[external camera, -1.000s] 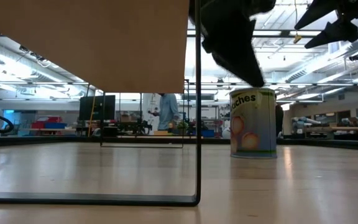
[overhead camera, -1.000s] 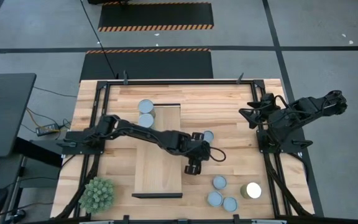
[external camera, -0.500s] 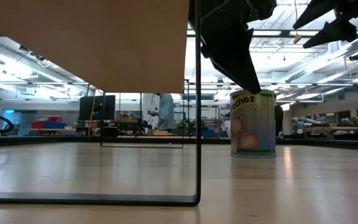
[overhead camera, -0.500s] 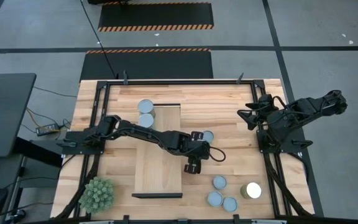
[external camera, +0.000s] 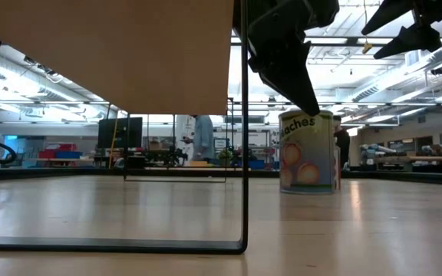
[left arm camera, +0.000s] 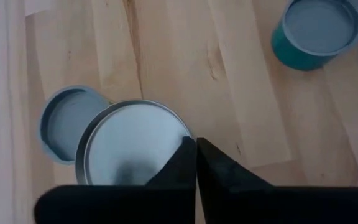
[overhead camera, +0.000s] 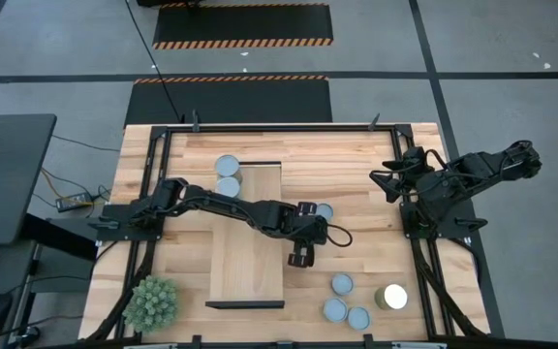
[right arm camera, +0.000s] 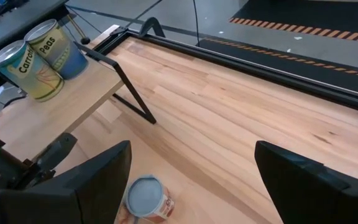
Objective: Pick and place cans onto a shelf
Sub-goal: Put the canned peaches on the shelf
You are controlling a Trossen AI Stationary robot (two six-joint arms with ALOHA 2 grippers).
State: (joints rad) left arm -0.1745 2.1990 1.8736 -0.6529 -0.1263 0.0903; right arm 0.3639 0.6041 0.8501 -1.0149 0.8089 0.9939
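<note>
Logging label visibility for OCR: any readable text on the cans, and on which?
"Carro…", cut off: yellow can on the shelf.
"Peas": blue can beside it.
"…ches", start hidden behind the left gripper: can on the table.
Other cans show only their tops: no text.

shelf: two cans on far end | table: can cluster near right corner

cans: 7 seen | shelf: 1 | plant: 1 | arms: 2
</note>
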